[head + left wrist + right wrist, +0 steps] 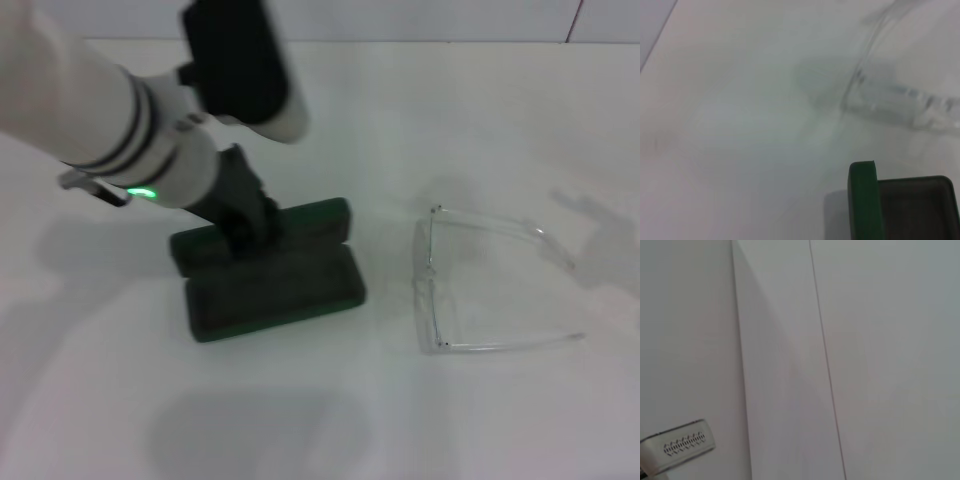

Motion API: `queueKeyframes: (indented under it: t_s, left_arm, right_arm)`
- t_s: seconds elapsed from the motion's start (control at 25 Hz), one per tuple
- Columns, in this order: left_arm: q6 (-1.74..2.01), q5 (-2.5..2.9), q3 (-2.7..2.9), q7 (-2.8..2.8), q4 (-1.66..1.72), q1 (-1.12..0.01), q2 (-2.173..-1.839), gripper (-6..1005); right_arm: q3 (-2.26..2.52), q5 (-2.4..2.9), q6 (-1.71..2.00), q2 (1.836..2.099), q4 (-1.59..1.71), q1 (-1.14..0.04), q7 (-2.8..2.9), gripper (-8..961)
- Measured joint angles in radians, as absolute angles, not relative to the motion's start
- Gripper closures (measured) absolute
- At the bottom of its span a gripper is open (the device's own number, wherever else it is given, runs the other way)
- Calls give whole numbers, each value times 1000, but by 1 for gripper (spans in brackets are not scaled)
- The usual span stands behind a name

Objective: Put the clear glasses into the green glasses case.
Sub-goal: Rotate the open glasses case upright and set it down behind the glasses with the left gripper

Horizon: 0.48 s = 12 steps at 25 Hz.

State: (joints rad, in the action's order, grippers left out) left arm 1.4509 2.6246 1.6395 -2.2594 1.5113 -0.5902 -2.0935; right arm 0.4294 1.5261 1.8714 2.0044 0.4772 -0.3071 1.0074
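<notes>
1. Your left gripper (243, 215) sits at centre-left of the head view, down on the back part of the green glasses case (272, 270). Its fingers are clamped on the case.
2. The case lies open on the white table (500, 420), its lid raised behind the tray. In the left wrist view a green wall and the grey-lined interior (915, 210) occupy the lower right corner.
3. The clear glasses (470, 280) lie right of centre in the head view, temples unfolded and pointing toward the right edge. They sit near the case, apart from it, with bare table between.
4. Your right gripper does not appear in any view; the right wrist camera shows only pale panels and a vented white part (682, 445) at lower left.
</notes>
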Motion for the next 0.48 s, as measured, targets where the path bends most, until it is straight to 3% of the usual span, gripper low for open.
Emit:
queueKeyframes:
  t_s: [0.48]
  left_arm:
    - [1358, 2619, 1853, -2410, 1524, -669, -2099, 799]
  right_arm:
    - [426, 1526, 1874, 2006, 433, -277, 960, 403]
